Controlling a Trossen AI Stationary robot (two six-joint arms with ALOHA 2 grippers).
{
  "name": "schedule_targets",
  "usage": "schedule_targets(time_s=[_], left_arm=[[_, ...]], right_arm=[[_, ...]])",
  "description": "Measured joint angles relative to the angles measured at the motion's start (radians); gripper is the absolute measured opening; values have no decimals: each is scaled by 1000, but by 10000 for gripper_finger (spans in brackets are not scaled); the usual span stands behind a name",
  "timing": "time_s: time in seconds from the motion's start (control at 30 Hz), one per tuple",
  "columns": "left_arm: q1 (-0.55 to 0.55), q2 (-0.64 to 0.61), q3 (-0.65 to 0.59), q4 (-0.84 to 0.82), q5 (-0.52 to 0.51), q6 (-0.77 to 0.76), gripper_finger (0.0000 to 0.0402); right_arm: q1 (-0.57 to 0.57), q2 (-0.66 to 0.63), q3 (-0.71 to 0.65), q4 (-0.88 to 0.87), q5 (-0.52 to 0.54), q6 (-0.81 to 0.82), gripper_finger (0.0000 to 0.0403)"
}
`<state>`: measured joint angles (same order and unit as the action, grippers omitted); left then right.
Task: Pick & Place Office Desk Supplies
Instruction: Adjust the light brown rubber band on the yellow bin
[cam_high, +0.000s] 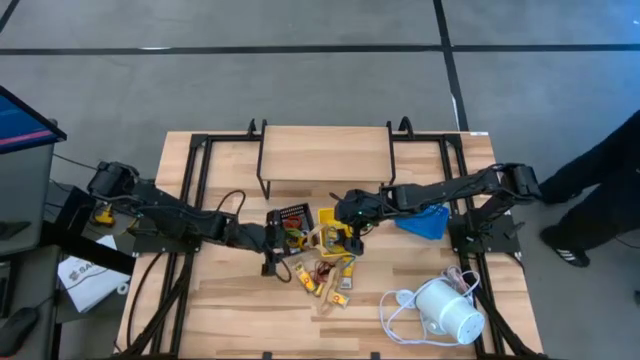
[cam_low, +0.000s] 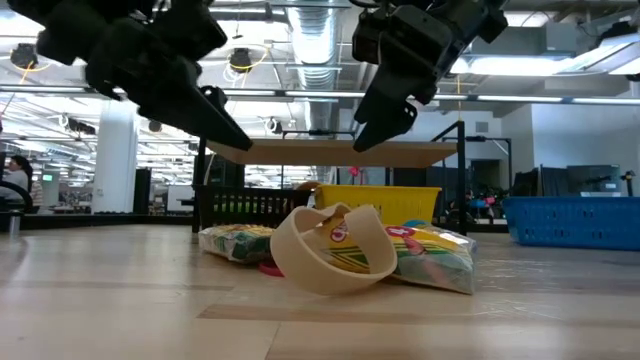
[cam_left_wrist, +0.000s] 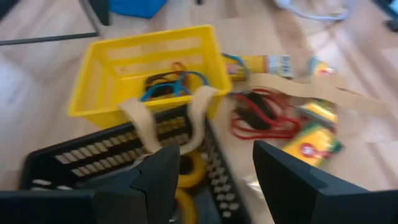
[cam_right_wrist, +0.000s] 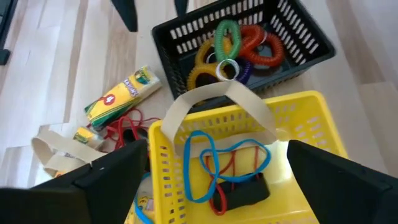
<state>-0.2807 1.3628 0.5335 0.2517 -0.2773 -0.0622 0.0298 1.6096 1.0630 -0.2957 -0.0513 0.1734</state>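
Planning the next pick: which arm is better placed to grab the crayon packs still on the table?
Probably left: its open gripper hangs next to the crayon packs, while the right gripper is over the yellow basket.

Light wooden counter (cam_high: 230, 310). Near its middle: black mesh tray (cam_high: 292, 222) and yellow tray (cam_high: 335, 238) side by side, touching. Blue tray (cam_high: 424, 222) apart, toward the right arm. Loose packets and red bands (cam_high: 322, 275) scattered just in front of the trays. White cylindrical device (cam_high: 448, 310) with coiled white cord (cam_high: 400, 308) at the front right corner.
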Motion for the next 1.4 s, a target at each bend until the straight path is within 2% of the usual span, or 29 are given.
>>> schedule_targets(time_s=[0.4,0.57,0.8,1.13,1.4], left_arm=[[178,0,0,-1,116,157,198],[246,0,0,-2,203,168,198],[287,3,12,-27,269,162,198],[295,189,184,-168,291,163,198],[321,296,236,-168,274,140,198]], right_arm=[[-7,0,0,46,4,-43,384],[-11,0,0,50,3,-48,384],[-18,0,0,53,3,-53,384],[-17,0,0,72,1,-53,384],[-16,0,0,67,-1,-53,384]])
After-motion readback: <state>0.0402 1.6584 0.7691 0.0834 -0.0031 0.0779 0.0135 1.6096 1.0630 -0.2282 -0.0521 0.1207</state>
